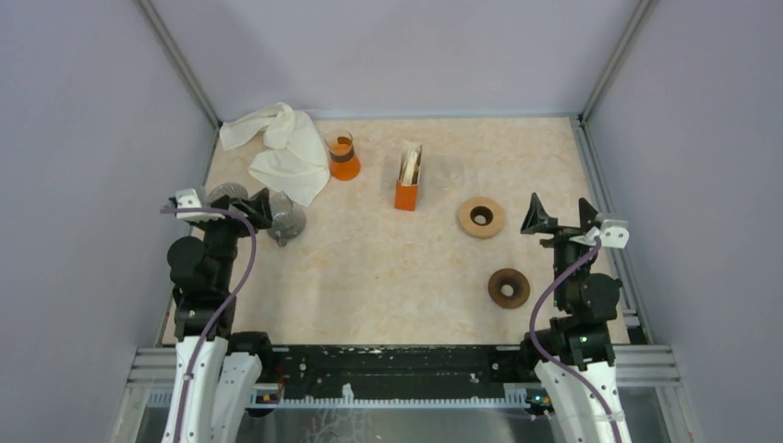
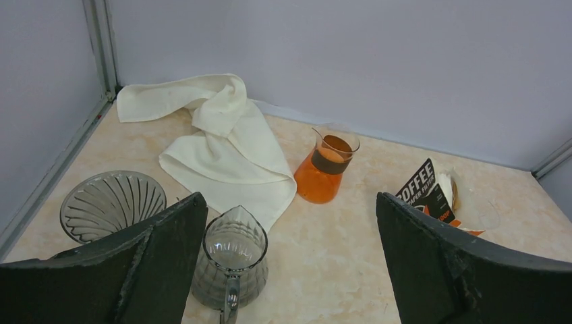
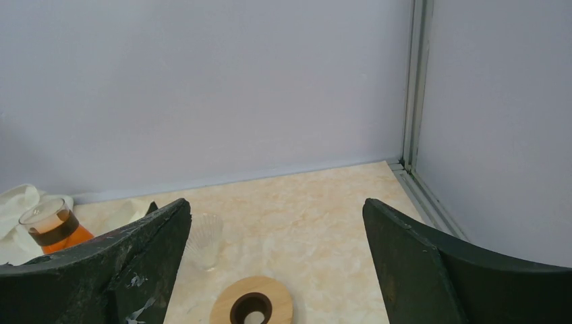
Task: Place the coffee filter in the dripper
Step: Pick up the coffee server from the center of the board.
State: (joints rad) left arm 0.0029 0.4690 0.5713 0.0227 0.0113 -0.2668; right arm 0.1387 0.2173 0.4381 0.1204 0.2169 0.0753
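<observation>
Left fingers (image 2: 162, 250) and right fingers (image 3: 418, 263) stand wide apart, empty. Filters (image 1: 411, 164) sit upright in the orange box (image 1: 405, 197), upper centre of the top view; dripper (image 1: 225, 193) at left. Paper looks light, limp, easily creased: pinch one top edge only.

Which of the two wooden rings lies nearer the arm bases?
The dark brown ring; the pale ring sits farther back on the table.
</observation>
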